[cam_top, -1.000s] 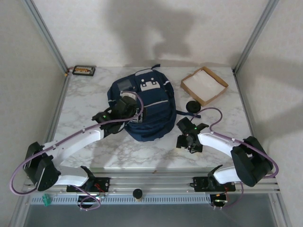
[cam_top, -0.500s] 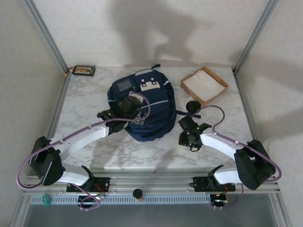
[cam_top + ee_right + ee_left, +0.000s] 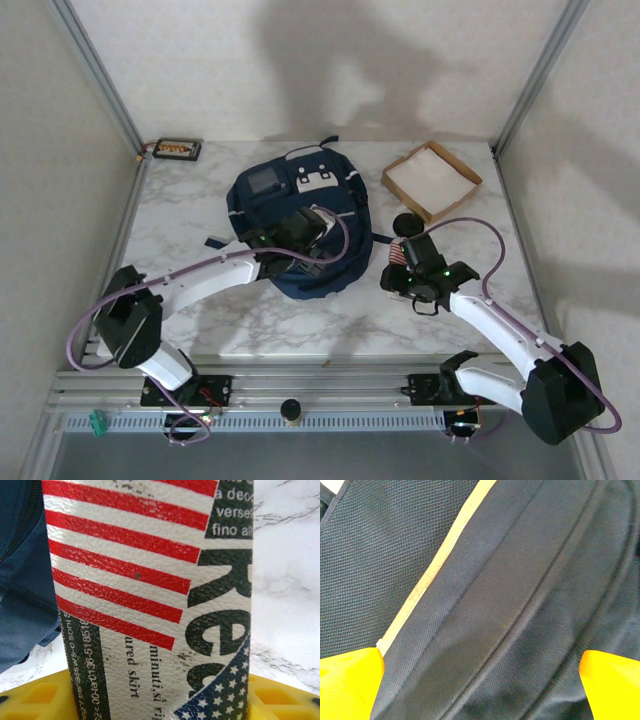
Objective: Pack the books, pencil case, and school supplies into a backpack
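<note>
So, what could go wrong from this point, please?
1. The right gripper holds the flag-print case near one end only, so it may tilt or slip out.
2. Under the open left gripper, the backpack shows only closed fabric and seams, with no opening. The flag-print case may have nowhere to go in.
3. The two grippers are rather near each other at the backpack's side and could collide.

Lab test cell, aluminium frame (image 3: 95,70), marble tabletop (image 3: 300,325)
</note>
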